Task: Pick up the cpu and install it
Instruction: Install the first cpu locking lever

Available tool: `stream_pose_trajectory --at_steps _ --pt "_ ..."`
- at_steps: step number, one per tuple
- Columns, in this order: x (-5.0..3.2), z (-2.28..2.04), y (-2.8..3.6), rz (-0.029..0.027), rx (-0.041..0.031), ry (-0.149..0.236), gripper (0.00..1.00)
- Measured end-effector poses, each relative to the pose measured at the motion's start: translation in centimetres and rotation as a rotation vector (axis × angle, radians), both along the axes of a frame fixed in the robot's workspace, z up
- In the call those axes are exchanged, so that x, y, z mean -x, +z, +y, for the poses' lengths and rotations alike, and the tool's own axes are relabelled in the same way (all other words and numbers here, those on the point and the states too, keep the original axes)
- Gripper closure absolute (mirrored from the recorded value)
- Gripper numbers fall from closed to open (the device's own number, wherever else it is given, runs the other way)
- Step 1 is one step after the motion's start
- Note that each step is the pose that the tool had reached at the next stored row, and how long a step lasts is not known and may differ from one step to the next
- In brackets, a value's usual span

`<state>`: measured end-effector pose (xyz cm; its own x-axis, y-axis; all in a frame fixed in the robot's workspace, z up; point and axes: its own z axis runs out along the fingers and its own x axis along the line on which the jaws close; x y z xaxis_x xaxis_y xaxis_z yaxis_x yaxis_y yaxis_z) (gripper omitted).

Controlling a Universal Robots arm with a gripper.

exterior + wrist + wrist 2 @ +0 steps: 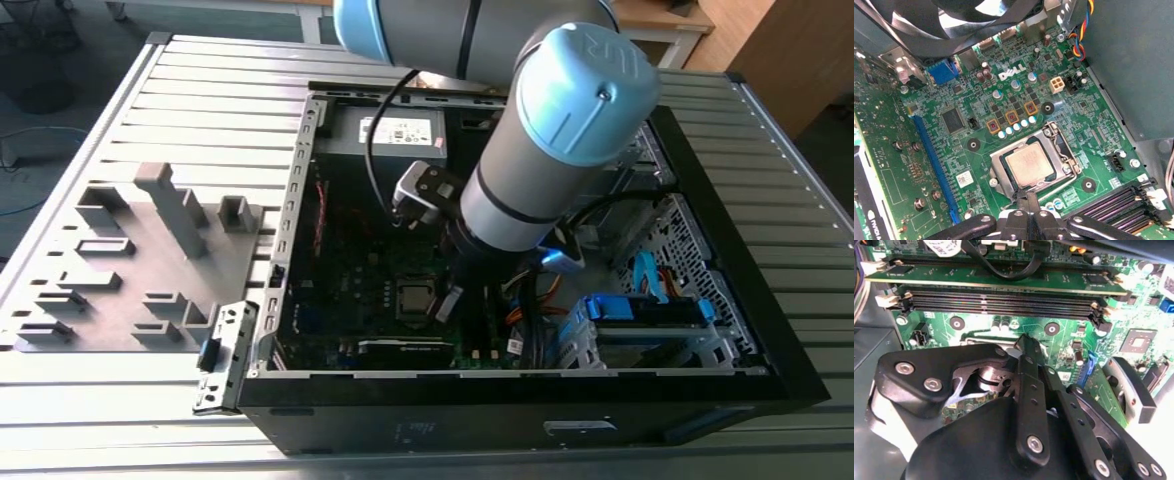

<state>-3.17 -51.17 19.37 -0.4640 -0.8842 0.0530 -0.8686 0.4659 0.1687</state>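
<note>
Cpu point(1030, 165) sits flat in the socket point(1033, 161) of the green motherboard point(1019, 130), low and centre-right in the first wrist view, its pale metal top showing inside the dark socket frame. The jaws point(1029, 197) stand right at the socket's near edge in that view, their black fingertips point(1032, 199) drawn close together with nothing between them; they have no hold on the cpu. In the second wrist view the gripper's black linkage crowds the lower half of the frame, and the fingertips point(1026, 345) meet in a narrow point just above centre, over the board.

In the exterior view the grey arm point(534, 170) with its blue cap reaches down from the top of the frame into the open black computer case point(761, 330), which lies on a ribbed metal surface point(174, 110). There the cpu point(415, 296) appears as a small pale square just left of the arm's lower end, below centre. The memory slots point(999, 300) run across the upper part of the second wrist view, one holding a green module. A long blue expansion slot point(936, 167) crosses the left half of the first wrist view. A grey plastic fixture point(147, 260) with raised blocks rests on the surface at the left of the exterior view, right beside the case.
</note>
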Motion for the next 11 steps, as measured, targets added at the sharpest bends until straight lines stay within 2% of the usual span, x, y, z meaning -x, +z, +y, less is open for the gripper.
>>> stream_pose_trajectory --at_steps 11 --pt "-0.35 0.00 -0.77 -0.0001 0.0001 0.016 0.89"
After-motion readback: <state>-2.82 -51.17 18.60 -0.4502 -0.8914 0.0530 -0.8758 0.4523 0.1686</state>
